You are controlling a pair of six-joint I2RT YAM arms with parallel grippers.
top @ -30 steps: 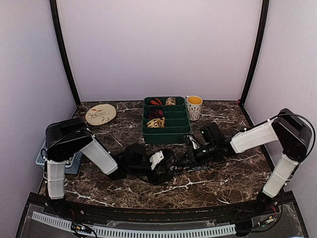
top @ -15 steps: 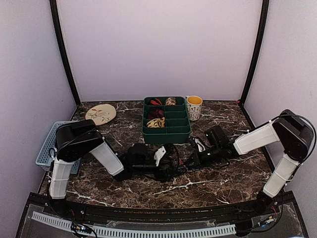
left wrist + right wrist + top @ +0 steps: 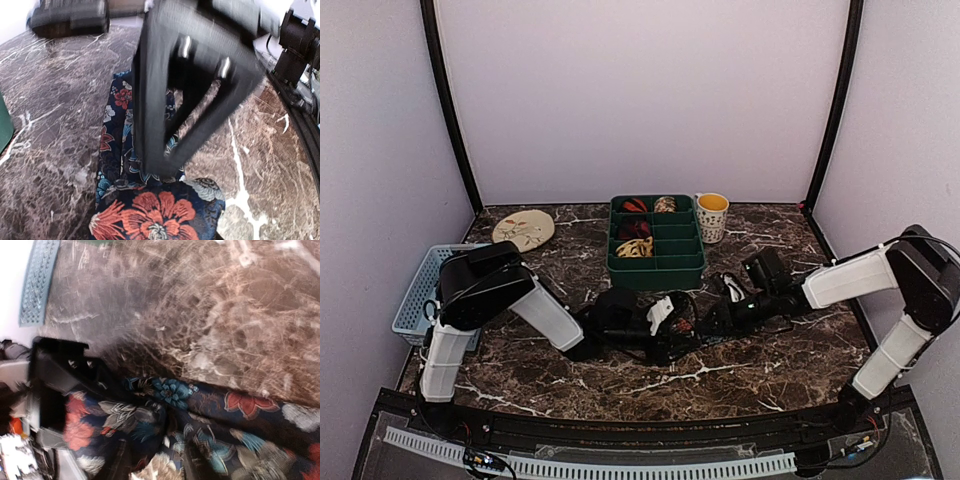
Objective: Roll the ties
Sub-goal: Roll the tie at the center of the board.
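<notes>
Several coiled ties (image 3: 634,247) in green divided tray (image 3: 680,262), upper centre; dark floral fabric tie (image 3: 155,220) not yet rolled.
Left gripper (image 3: 157,167), right gripper (image 3: 715,322) over it; jaws too blurred to tell.

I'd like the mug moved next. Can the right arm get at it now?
Probably yes: the mug stands right of the green tray, with bare tabletop between it and the right gripper.

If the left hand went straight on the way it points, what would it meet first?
Likely the floral tie, right under the left hand; blur hides whether its fingertips touch it.
</notes>
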